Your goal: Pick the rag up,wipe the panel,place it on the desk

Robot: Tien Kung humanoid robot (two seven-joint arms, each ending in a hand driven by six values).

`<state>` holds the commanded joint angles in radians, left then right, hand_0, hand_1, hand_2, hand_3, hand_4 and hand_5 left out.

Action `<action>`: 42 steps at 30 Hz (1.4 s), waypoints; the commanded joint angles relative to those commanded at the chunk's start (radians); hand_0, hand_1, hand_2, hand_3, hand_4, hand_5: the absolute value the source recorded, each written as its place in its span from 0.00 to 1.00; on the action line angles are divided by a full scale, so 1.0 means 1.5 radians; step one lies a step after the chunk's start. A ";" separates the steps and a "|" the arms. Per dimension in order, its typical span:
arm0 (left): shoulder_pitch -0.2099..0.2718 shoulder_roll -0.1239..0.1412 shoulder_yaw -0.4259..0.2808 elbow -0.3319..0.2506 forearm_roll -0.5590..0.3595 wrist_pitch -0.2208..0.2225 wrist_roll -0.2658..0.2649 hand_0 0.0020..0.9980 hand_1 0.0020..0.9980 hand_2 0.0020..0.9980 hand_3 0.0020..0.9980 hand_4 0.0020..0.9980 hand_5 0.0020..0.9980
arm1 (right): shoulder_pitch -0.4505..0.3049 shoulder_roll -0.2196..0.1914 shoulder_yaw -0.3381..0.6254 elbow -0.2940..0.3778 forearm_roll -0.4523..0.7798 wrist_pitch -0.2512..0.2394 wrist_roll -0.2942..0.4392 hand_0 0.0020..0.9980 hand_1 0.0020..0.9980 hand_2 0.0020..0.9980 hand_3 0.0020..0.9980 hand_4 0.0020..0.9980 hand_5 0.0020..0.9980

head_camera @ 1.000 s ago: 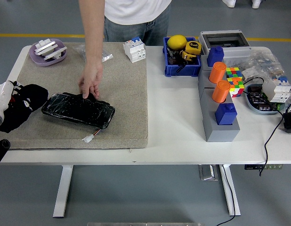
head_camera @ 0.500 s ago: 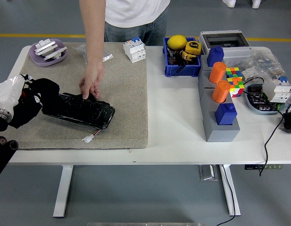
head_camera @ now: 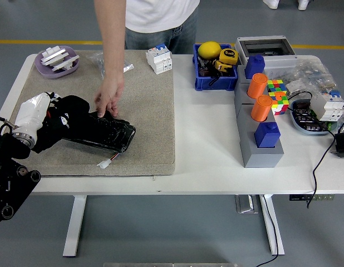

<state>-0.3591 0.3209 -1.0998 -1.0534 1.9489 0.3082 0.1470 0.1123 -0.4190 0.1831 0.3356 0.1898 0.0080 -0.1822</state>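
Observation:
The black glossy panel (head_camera: 108,132) lies on the beige felt mat (head_camera: 144,111) at the table's left. My left hand (head_camera: 65,118) comes in from the lower left on a white wrist. It is shut on a dark rag (head_camera: 72,108) and presses it on the panel's left end. A person's hand (head_camera: 108,97) reaches down from the far side, its fingertips resting on the panel's far edge. My right hand does not show.
A small white connector (head_camera: 105,162) lies on the mat just in front of the panel. A purple dish (head_camera: 56,60) and a white breaker (head_camera: 159,58) sit at the mat's far edge. A blue bin (head_camera: 215,69), grey block with orange cylinders (head_camera: 260,122) and cables fill the right.
My left hand with the rag has moved right and a little away from me, from off the panel's left end onto it. The person's hand and the panel stay put.

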 joint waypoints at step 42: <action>0.038 -0.013 0.116 -0.117 0.007 0.052 0.072 0.21 0.16 0.54 0.49 0.06 0.00 | 0.001 -0.003 -0.011 -0.005 0.012 0.006 -0.003 0.75 0.65 0.70 0.64 1.00 0.52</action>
<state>-0.3022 0.3015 -0.9263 -1.2293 1.9601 0.3856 0.2545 0.1142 -0.4228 0.1661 0.3281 0.2084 0.0176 -0.1868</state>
